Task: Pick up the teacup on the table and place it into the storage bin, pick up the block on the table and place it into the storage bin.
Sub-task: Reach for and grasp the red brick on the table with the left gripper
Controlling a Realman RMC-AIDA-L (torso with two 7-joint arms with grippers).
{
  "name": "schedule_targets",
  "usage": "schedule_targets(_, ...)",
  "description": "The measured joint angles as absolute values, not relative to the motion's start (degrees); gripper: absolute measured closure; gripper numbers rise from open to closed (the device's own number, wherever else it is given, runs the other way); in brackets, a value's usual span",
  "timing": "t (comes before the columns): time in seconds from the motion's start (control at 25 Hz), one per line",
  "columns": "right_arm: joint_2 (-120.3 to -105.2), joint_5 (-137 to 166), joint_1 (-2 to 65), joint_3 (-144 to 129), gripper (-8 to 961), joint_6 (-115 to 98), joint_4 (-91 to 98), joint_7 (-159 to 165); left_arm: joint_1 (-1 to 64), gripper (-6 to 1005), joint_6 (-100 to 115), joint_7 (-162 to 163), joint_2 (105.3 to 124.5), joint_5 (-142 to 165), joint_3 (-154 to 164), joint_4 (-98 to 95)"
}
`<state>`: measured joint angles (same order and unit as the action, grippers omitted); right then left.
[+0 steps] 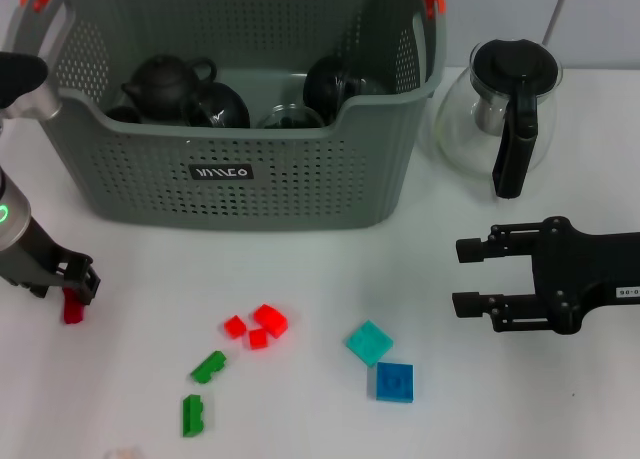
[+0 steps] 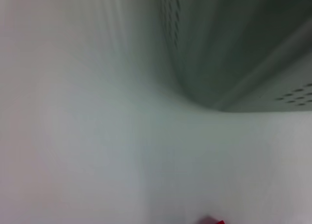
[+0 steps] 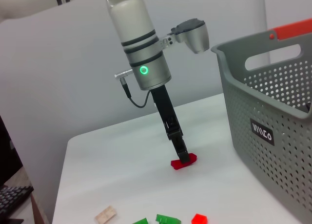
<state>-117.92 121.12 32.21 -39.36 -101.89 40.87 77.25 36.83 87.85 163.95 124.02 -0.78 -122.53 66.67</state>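
Red block (image 1: 73, 308) lies on the white tabletop (image 1: 300, 399) by the bin's (image 1: 240, 179) left front corner, with the left end effector (image 1: 78, 291) down on it; whether its fingers clamp it I cannot tell. Dark teaware (image 1: 170, 84) sits inside the bin. The right end effector (image 1: 470, 277) hovers with fingers apart, near the glass pot (image 1: 500, 114).

bin (image 1: 250, 174): top cut off at upper edge, head view
left gripper (image 1: 75, 297): fingertips hide part of red block (image 1: 72, 311)
left wrist view: blurred, block (image 2: 214, 221) cut at bottom edge
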Motion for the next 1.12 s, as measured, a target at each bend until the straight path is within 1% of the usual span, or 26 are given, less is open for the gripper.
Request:
schedule_targets(0.56,-117.95,121.11,31.82,-39.37,269,-101.86,40.87,77.25,37.27,553,86.26,158.54,124.28,-1.89,-122.07,64.35)
schedule_targets(0.88,-117.95,121.11,31.66,-39.38,270,-101.87,40.87,77.43,36.83,561,92.14,149.82,124.38,-8.51,-121.4,66.74)
schedule_targets(1.12,-117.9,121.11,31.64,-39.32,269,-101.87,40.87,77.7,33.62,568,96.04,145.16,124.42,-10.39,-116.34,74.11)
